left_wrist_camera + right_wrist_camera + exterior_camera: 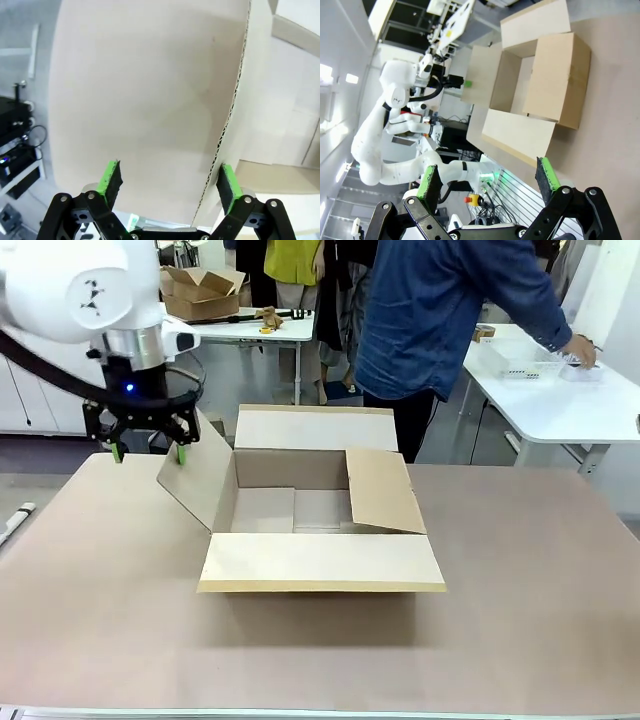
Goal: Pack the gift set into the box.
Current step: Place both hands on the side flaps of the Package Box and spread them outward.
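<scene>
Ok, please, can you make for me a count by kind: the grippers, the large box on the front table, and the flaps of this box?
Grippers: 2 (left, right)
Large box: 1
Flaps: 4 (near, far, left, right)
Total: 7

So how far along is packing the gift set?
The box is on the table, open, and its visible inside looks bare. The left hand is open, with the left flap between its fingers. Packing and closing seem left to do.
</scene>
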You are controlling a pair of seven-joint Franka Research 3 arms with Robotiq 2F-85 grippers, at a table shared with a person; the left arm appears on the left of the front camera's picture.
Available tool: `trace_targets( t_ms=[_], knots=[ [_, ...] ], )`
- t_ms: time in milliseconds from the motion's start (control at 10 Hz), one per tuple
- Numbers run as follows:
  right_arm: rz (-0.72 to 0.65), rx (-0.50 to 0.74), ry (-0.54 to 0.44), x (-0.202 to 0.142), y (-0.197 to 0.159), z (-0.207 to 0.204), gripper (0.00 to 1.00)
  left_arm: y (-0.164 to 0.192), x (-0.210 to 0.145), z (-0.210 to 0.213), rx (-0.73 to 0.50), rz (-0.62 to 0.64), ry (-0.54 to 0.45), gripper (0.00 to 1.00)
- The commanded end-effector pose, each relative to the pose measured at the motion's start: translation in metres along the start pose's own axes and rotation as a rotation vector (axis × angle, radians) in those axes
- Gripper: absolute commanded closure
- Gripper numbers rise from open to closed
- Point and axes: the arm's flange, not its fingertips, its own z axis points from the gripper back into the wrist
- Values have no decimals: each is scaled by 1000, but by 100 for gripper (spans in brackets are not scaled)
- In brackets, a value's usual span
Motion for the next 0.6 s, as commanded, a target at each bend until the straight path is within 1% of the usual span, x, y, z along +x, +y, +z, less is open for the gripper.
trace_targets(
  t_ms=[0,100,400,500],
  knots=[
    [26,15,-9,2,0,-2,0,20,3,-25,-179,-127,43,0],
    [26,15,-9,2,0,-2,0,28,9,-34,-264,-186,53,0],
    [26,15,-9,2,0,-2,0,61,22,-58,-445,-260,69,0],
    [26,15,-9,2,0,-2,0,67,23,-65,-471,-219,119,0]
  ],
)
